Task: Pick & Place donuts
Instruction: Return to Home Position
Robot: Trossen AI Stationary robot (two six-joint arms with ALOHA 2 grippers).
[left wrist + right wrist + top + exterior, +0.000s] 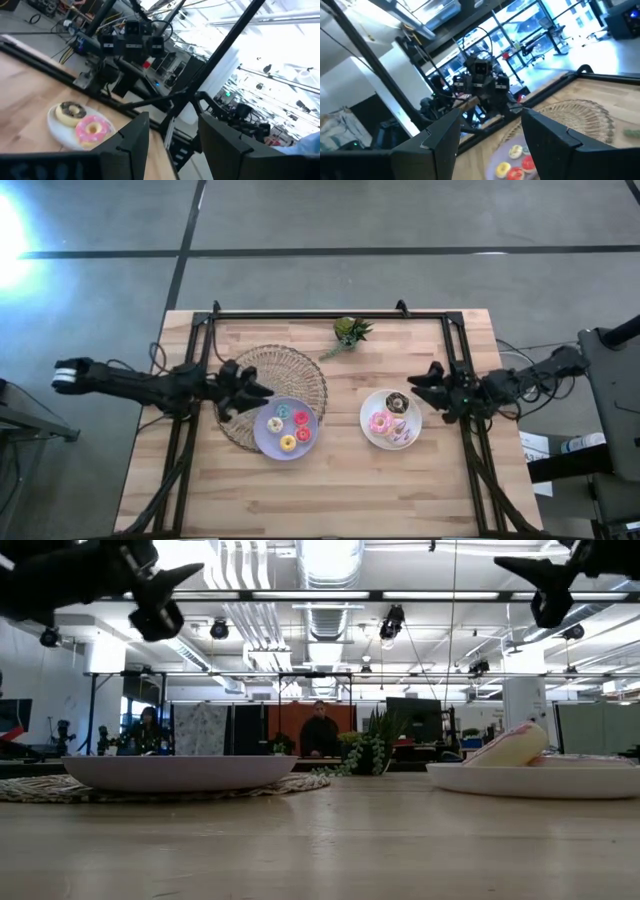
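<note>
Several tiny donuts in white, teal, red and yellow lie on a lilac plate left of centre. Larger donuts, a chocolate-brown one and pink ones, lie on a white plate right of centre. My left gripper hangs open and empty above the table at the lilac plate's far left. My right gripper hangs open and empty above the table beside the white plate's far right. Both are high in the low view.
The lilac plate rests on a round woven mat. A small green plant stands at the far middle. A black frame runs along the table's far edge and sides. People show in the room beyond the table.
</note>
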